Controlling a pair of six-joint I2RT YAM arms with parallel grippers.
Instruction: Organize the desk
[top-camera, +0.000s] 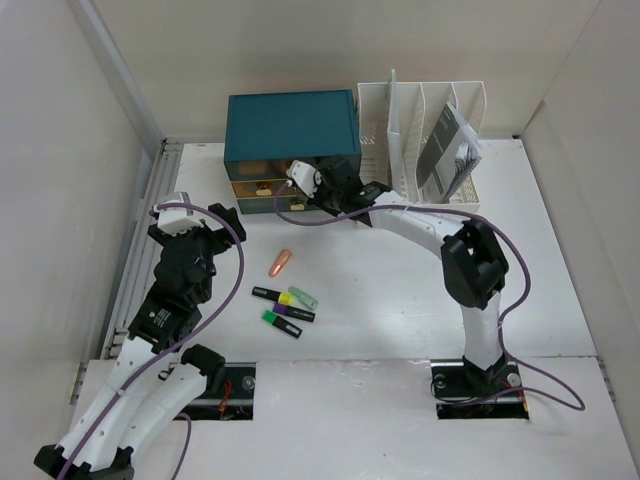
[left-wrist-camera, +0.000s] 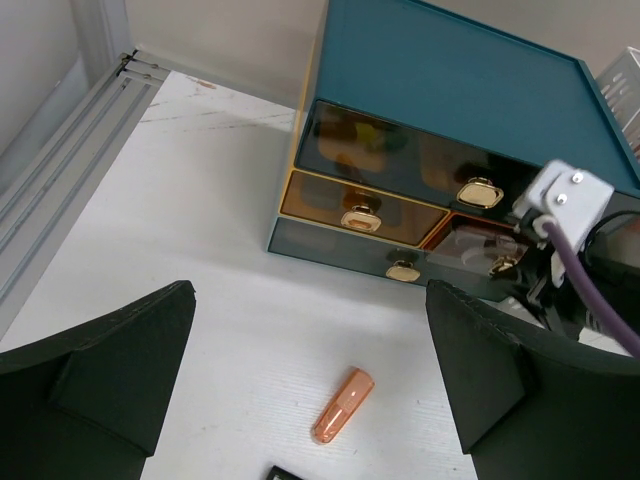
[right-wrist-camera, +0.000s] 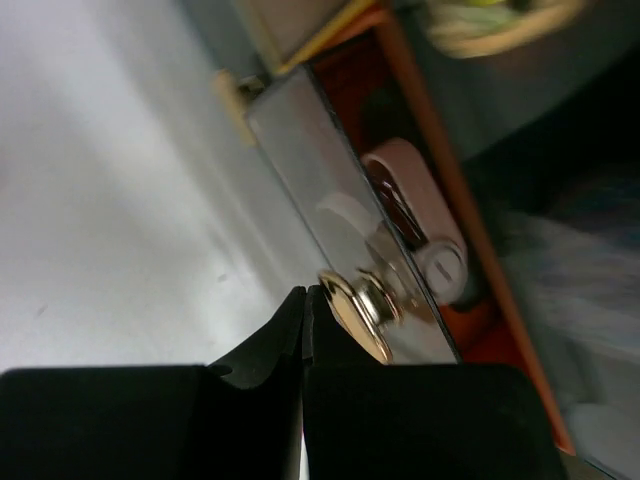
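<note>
Spanning the scene: one white tabletop (top-camera: 400, 290), under both arms.
Centre: one orange capsule (top-camera: 280, 262); at least three highlighters (top-camera: 285, 308) clustered nearer.
Far edge: one teal drawer box (top-camera: 290, 125); one file rack (top-camera: 420, 120) to its right.
Left gripper (left-wrist-camera: 310, 385): released, fingers wide.
Right gripper (right-wrist-camera: 303, 300): clenched beside one gold knob (right-wrist-camera: 355, 310).

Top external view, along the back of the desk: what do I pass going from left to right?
Metal rail → teal drawer box → white slotted file rack → grey booklet standing tilted in the rack's right-hand slots.
</note>
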